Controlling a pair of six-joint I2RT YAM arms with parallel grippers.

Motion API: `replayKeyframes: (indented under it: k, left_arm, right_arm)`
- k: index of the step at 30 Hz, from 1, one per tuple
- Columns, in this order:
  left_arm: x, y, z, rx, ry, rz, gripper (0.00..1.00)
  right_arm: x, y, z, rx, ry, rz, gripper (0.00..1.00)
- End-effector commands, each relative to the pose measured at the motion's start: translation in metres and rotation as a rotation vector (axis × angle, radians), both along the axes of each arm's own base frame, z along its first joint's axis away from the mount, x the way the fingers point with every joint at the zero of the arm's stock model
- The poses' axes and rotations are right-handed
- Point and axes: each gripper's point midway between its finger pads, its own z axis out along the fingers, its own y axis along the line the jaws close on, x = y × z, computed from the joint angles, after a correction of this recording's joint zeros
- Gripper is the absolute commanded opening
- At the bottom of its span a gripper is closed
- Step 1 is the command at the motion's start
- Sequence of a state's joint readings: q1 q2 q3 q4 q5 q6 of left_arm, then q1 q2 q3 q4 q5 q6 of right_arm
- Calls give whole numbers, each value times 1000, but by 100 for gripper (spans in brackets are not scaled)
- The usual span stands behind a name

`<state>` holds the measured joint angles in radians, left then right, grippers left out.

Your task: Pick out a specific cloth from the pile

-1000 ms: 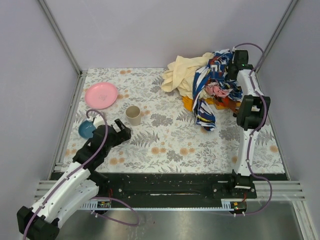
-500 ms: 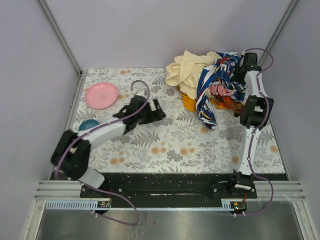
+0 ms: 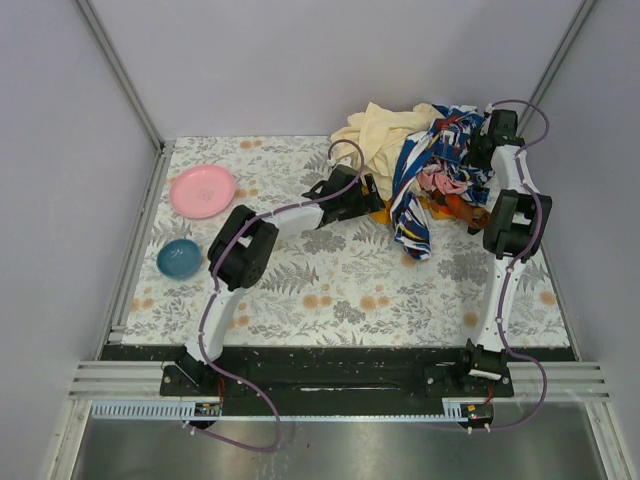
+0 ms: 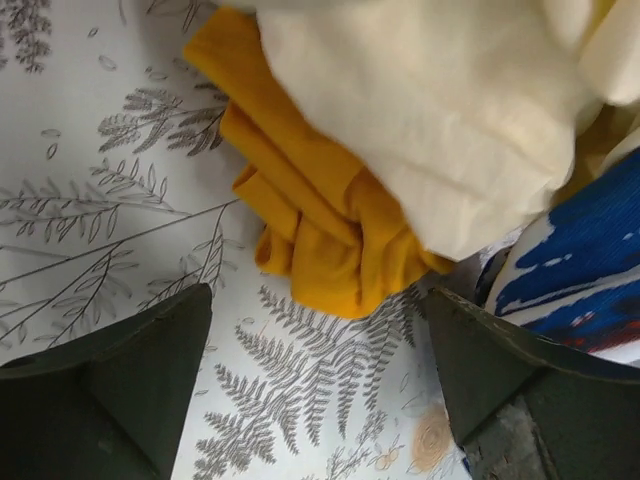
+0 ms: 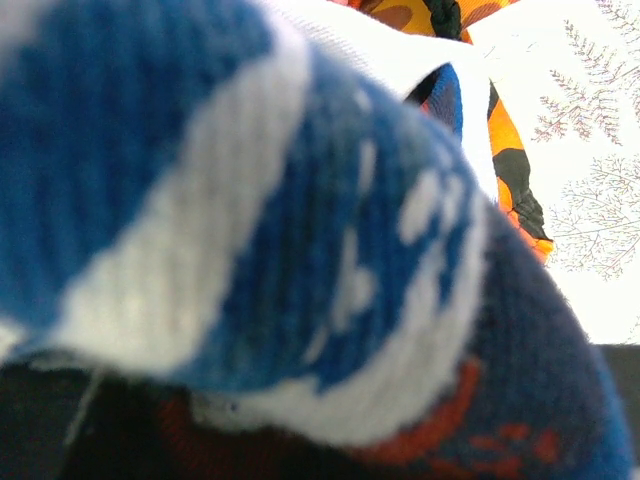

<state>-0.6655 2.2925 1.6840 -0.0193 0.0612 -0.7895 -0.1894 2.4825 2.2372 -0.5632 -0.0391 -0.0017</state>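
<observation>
The plain mustard-orange cloth (image 4: 310,230) lies crumpled on the table at the near-left foot of the pile (image 3: 425,160), half under a pale cream cloth (image 4: 430,120). In the top view only a small edge of the mustard cloth (image 3: 380,210) shows. My left gripper (image 4: 320,400) is open and empty, jaws wide, just short of the mustard cloth; in the top view the left gripper (image 3: 372,192) is at the pile's left edge. My right gripper (image 3: 472,150) is at the pile's far right, holding up the blue-white-red cloth (image 5: 300,230), which fills its wrist view and hides its fingers.
A pink plate (image 3: 203,190) and a blue bowl (image 3: 180,258) sit at the left of the floral table (image 3: 330,290). An orange-and-black cloth (image 5: 510,150) lies under the raised one. Enclosure walls stand close behind and to the right of the pile.
My left arm has swung from the bowl at the near left across the table to the pile's left edge. My right gripper has shifted a little to the right with the blue-white-red cloth.
</observation>
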Motion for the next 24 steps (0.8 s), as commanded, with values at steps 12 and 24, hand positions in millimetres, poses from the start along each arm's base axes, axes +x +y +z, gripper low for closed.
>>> replayKeyframes:
  k: [12, 24]
  left_arm:
    - [19, -54, -5, -114, -63, 38, 49]
    - [-3, -14, 77, -99, -239, 56, 0]
  right_arm:
    - [-43, 6, -53, 58, 196, -40, 8]
    - [-45, -3, -51, 74, 186, -81, 9]
